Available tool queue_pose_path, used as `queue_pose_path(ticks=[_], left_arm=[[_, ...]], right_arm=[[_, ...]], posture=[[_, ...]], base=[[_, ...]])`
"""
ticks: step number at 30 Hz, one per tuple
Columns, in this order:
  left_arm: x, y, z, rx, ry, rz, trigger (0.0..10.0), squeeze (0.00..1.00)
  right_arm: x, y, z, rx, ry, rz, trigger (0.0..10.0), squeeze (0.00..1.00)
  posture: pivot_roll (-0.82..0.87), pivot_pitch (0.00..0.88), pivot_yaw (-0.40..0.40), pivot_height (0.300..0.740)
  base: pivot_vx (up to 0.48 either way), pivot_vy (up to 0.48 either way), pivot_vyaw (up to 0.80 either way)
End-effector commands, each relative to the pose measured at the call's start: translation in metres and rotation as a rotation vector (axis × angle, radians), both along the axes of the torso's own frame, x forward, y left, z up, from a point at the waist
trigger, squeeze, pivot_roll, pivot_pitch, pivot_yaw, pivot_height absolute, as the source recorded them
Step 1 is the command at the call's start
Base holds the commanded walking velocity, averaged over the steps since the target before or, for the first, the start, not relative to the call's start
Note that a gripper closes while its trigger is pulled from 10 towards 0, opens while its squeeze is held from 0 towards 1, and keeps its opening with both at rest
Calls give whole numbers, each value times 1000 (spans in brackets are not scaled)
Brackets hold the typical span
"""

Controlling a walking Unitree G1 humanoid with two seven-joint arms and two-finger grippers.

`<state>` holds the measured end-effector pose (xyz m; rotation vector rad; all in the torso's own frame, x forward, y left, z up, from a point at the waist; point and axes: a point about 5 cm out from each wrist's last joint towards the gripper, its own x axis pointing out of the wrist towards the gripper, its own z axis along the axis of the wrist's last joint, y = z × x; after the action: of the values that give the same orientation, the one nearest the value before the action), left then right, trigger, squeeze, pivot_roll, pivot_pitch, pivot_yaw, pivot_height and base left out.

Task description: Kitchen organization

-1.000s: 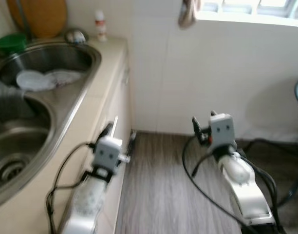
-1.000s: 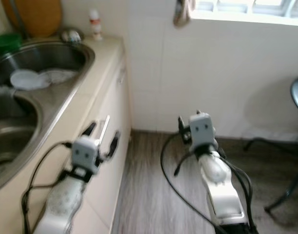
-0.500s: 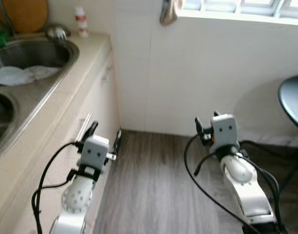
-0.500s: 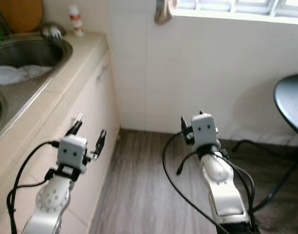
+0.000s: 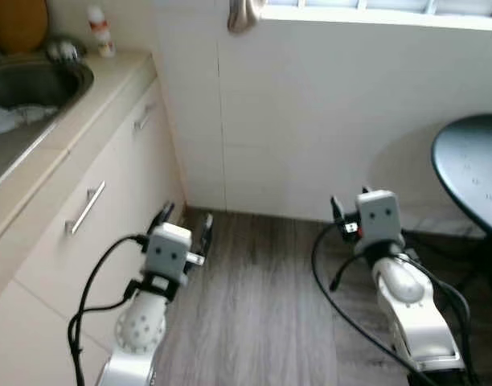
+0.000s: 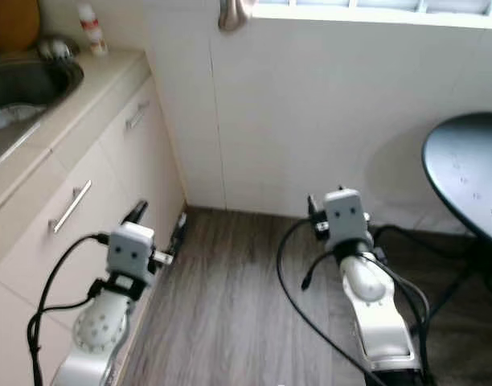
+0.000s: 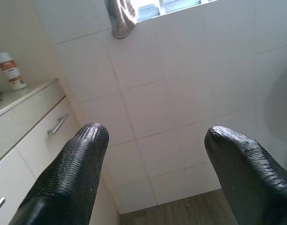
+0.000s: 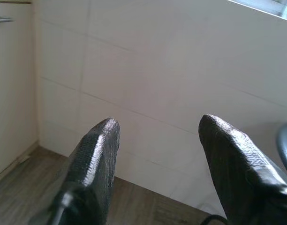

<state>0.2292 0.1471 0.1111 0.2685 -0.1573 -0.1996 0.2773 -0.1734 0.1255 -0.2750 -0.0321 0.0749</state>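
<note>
Closest to us, both arms were held out low over the grey wood-look floor point(image 5: 254, 322). Our left hand point(image 5: 184, 227) was spread wide with nothing between its fingers point(image 7: 73, 178), just beside the cream cabinet drawers point(image 5: 77, 233). Our right hand point(image 8: 157, 159) was also wide open and holding nothing, aimed at the white tiled wall point(image 5: 310, 112).

Off to the right, the edge of a dark round table point(image 5: 471, 173) poked in, with black cables trailing below it.

Further back on the left, the beige worktop point(image 5: 85, 96) carried the steel sink point(image 5: 37, 80). Inside the sink we could make out something white, maybe a plate or bowl point(image 5: 9, 119), too blurry to say more. Past the sink there was a shiny metal thing point(image 5: 59, 51) we couldn't identify, and a small white bottle with a red band point(image 5: 100, 30) standing upright near the wall. A wooden board point(image 6: 13, 22) leaned in the far corner, and a cloth point(image 5: 244, 14) hung at the window ledge.
</note>
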Motion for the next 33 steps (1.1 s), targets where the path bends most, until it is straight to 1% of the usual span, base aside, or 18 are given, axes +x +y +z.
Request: queue_pose_path(ticks=[1,8,11,14,15,19,20,21,22,23,26,28,29,31,32,33], left_arm=[[0,5,1,4,1,14,10000,0],[1,7,0,4,11,35,10000,0],[1,8,0,-13,18,45,10000,0],[1,10,0,6,19,51,10000,0],[1,10,1,14,17,56,10000,0],[3,13,5,0,-2,70,10000,0],[5,18,12,-16,-40,99,10000,0],[7,21,20,-51,-81,128,10000,0],[7,21,20,-51,-81,128,10000,0],[6,22,27,-78,-126,138,10000,0],[5,26,35,-95,-173,165,10000,0],[4,27,36,-89,-185,175,10000,0],[5,28,36,-75,-186,181,10000,0],[5,29,34,-55,-172,183,10000,0],[5,27,27,-49,-131,165,10000,0],[6,25,23,-47,-102,152,10000,0]], right_arm=[[0,4,3,-3,-2,14,10000,0],[-2,3,2,2,23,14,10000,0],[-3,3,2,-2,32,19,10000,0],[-4,4,3,-7,36,32,10000,0],[-5,5,3,-9,38,40,10000,0],[-5,7,4,-11,30,56,10000,0],[-5,9,7,-14,2,75,10000,0],[-6,12,13,-9,-39,91,10000,0],[-6,12,13,-9,-39,91,10000,0],[-7,14,22,4,-105,97,10000,0],[-9,16,44,48,-249,110,10000,0],[-9,15,49,56,-280,106,10000,0],[-9,16,50,59,-282,111,10000,0],[-7,16,45,57,-250,113,10000,0],[-5,16,35,31,-180,106,10000,0],[-4,16,27,11,-131,100,10000,0]], posture=[[26,14,-24,740],[23,10,-22,740],[21,6,-20,740],[21,6,-20,740],[21,3,-20,740],[24,3,-21,740],[24,3,-21,740],[24,3,-21,740],[24,3,-21,740],[28,0,-23,740],[28,0,-23,740],[28,0,-22,740],[28,0,-22,740],[29,0,-21,740],[29,0,-21,740],[29,0,-21,740]], base=[[0,0,0],[0,0,0],[0,0,0],[0,0,0],[0,0,0],[0,0,0],[0,0,0],[0,0,0],[0,0,0],[0,0,0],[0,0,0],[0,0,0],[0,0,0],[0,0,0],[0,0,0],[0,0,0]])
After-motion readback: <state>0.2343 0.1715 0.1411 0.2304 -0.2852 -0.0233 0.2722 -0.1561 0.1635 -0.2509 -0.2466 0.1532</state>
